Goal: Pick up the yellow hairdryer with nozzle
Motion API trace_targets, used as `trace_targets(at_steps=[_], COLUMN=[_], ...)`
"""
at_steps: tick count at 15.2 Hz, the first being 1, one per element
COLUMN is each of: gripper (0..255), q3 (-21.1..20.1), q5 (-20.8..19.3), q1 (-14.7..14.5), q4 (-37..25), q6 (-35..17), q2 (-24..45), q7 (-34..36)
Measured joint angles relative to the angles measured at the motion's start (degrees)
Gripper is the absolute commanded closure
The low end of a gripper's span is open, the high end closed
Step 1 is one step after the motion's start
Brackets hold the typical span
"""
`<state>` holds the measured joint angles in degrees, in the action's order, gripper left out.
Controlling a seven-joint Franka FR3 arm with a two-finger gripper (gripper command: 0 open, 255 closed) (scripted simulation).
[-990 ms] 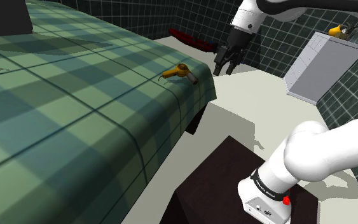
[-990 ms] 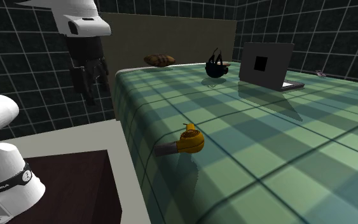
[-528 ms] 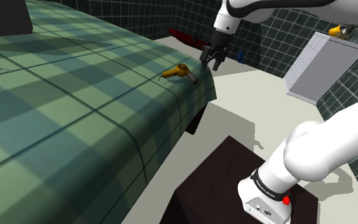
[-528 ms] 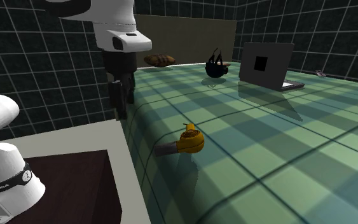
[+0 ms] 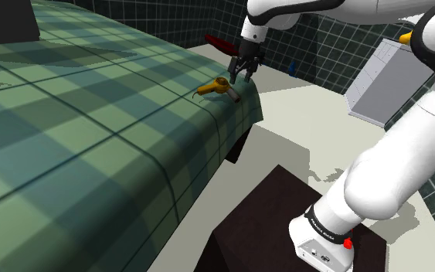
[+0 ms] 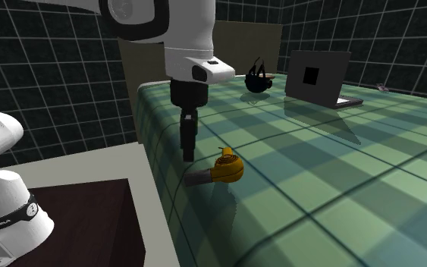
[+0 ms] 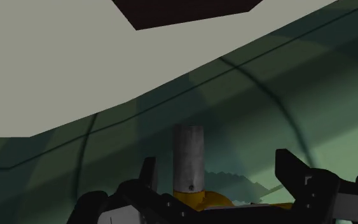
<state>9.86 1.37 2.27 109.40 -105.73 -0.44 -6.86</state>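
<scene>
A bed (image 5: 92,131) under a green plaid cover dominates a room of dark, grid-tiled walls (image 6: 45,83) and pale floor (image 5: 316,108); a grey-white cabinet (image 5: 374,81) stands near the wall.

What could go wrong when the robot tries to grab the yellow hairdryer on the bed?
1. The hairdryer lies right at the edge of the checked bed cover, so a bump from the open gripper might knock it off.
2. Its grey tube sits nearer one finger than the other, so the grip might land off-centre and slip.
</scene>
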Motion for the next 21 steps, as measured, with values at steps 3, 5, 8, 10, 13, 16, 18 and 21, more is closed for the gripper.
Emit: trace_targets(at_steps=[3,5,8,10,13,16,18,21], gripper=[0,0,0,0,255,255,255,255], q3=[0.53,0.61,0.56,0.52,0.55,0.57,0.57,0.57], q5=[0.44,0.6,0.7,0.78,0.84,0.85,0.85,0.85], q1=[0.64,0.81,0.78,0.75,0.83,0.85,0.85,0.85], q4=[-7.07,-7.8,-6.86,-5.3,-4.8,-4.77,-4.77,-4.77], q6=[0.51,-0.32,-2.0,-3.83,-4.64,-4.74,-4.75,-4.75], q2=[7.02,8.71,9.47,9.76,10.07,10.12,10.13,10.13], q7=[-1.55,-1.92,-1.95,-1.97,-2.12,-2.15,-2.15,-2.15])
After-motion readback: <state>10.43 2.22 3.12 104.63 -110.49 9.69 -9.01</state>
